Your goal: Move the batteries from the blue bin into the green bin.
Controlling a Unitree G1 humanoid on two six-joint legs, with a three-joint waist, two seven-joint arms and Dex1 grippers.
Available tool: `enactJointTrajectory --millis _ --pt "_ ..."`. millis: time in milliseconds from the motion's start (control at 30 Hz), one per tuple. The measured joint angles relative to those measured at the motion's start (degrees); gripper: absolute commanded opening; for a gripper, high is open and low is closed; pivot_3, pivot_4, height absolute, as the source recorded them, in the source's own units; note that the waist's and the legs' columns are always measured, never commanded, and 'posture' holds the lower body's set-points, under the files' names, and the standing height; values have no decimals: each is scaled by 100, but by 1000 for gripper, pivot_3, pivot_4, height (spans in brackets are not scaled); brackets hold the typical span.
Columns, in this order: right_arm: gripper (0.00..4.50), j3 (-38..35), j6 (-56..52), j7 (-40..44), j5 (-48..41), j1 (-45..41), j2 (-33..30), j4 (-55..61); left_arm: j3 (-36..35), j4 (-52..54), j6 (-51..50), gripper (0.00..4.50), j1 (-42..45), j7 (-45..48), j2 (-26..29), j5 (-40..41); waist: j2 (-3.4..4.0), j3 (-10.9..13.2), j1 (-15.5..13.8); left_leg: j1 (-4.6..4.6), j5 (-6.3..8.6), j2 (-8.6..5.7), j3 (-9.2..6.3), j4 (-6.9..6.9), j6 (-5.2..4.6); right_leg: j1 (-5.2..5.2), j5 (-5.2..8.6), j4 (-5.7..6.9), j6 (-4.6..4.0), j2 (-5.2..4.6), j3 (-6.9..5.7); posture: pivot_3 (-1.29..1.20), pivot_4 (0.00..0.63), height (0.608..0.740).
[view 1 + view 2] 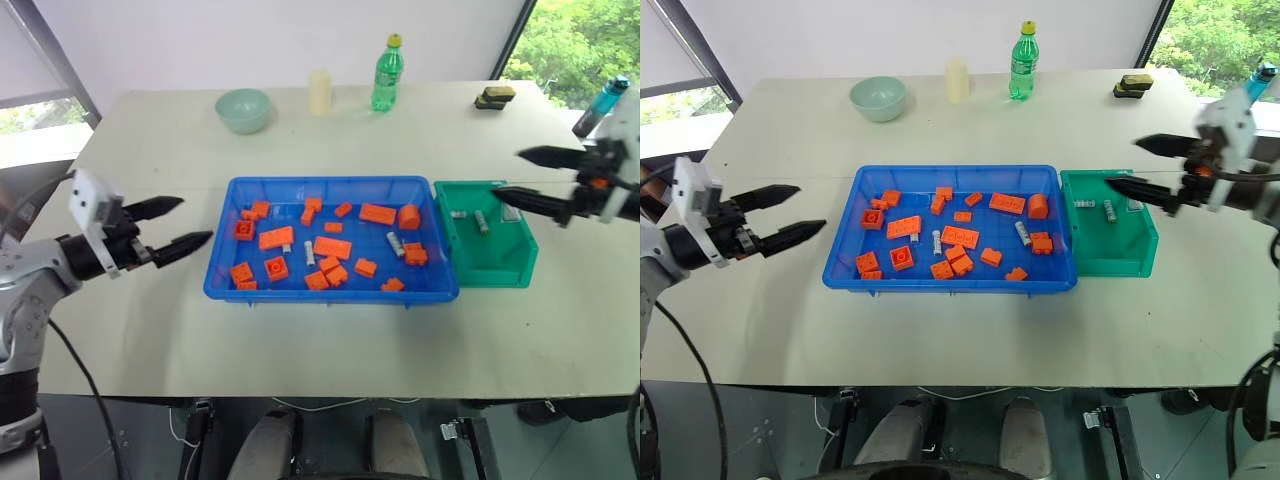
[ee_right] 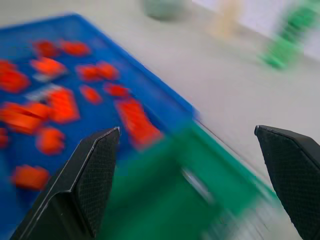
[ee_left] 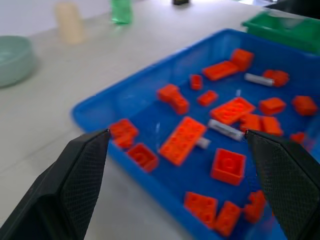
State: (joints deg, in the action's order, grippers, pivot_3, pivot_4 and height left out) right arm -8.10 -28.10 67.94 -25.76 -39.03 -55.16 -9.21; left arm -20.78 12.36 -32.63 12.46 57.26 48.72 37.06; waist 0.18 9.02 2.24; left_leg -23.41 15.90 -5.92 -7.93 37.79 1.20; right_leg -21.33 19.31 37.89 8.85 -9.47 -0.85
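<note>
Nearest in the left eye view, the left gripper (image 1: 185, 223) hovers over the bare table (image 1: 140, 330) just left of the blue bin (image 1: 330, 293), its two black fingers spread apart and empty, pointing toward the bin. Three batteries (image 1: 396, 244) show among the orange bricks (image 1: 276, 238) in the blue bin: one near the right end lies on a diagonal, one near the middle (image 1: 309, 252) runs roughly front to back, and one (image 1: 287, 245) shows at the edge of a large brick. I count about twenty bricks. Touching the blue bin's right side, the green bin (image 1: 497, 268) holds two batteries, one (image 1: 459, 213) lying crosswise and one (image 1: 481, 221) running roughly front to back. The right gripper (image 1: 508, 172) hangs above the green bin's far right part, released wide with nothing between its fingers, pointing left.

At the table's far edge stand one pale green bowl (image 1: 243, 109), one cream cup (image 1: 320, 92) and one green bottle (image 1: 387, 74).

From the left wrist view, two batteries are clear in the blue bin: one (image 3: 226, 130) beside the largest bricks, one (image 3: 259, 79) nearer the green bin, both diagonal.

From the right wrist view, motion blur hides the batteries' lie; the fingers (image 2: 95, 165) stand wide apart near the green bin's far right part.
</note>
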Motion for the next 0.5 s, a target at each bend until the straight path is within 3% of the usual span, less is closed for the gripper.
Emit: enactJointTrajectory --millis 100,233,500 --pt "4437 1120 -167 16 217 -700 990 356 200 389 -69 4500 -121 202 125 67 1 1 48 0 0 4 0 -4 1 -8 0 4 0 3 2 0 150 727" --pt "4437 2092 -128 56 625 -1285 1952 116 200 546 -64 4500 -295 290 250 66 -1 3 26 -3 0 -5 -8 -11 1 -12 0 5 -1 -2 1 0 150 727" --pt "4437 3071 1001 64 1677 -2242 3665 -2163 -63 936 -88 4500 -906 187 292 103 -6 4 61 -3 -2 -10 -23 -8 3 -16 -1 18 -1 0 1 0 150 727"
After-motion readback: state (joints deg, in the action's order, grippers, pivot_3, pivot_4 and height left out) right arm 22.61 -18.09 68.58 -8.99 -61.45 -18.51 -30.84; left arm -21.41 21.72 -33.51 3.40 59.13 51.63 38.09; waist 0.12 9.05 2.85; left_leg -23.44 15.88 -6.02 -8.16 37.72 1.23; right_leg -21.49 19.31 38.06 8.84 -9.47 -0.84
